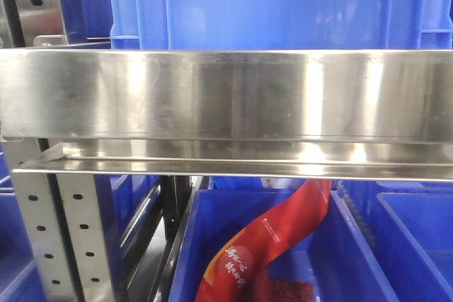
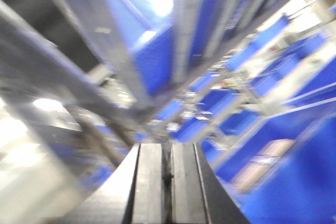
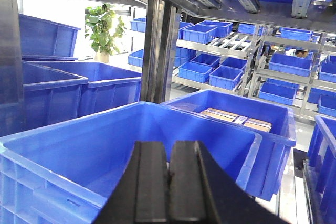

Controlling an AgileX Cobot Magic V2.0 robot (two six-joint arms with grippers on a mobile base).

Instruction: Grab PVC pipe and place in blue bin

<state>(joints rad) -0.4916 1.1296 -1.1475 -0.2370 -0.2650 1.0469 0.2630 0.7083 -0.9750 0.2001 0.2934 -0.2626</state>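
shiny steel rail [image 1: 226, 93] spans over rectangular blue plastic bin [image 1: 226, 221].

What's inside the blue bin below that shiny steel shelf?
A red printed packet leans inside the blue bin, over something red and netted. The steel shelf hides its top and the bin's back.

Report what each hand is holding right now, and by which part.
Nothing is held. The left hand and the right hand are both shut, fingers pressed together with nothing between them.

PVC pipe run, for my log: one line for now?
left fingers shut, empty; right fingers shut, empty, facing blue bin; PVC pipe not visible
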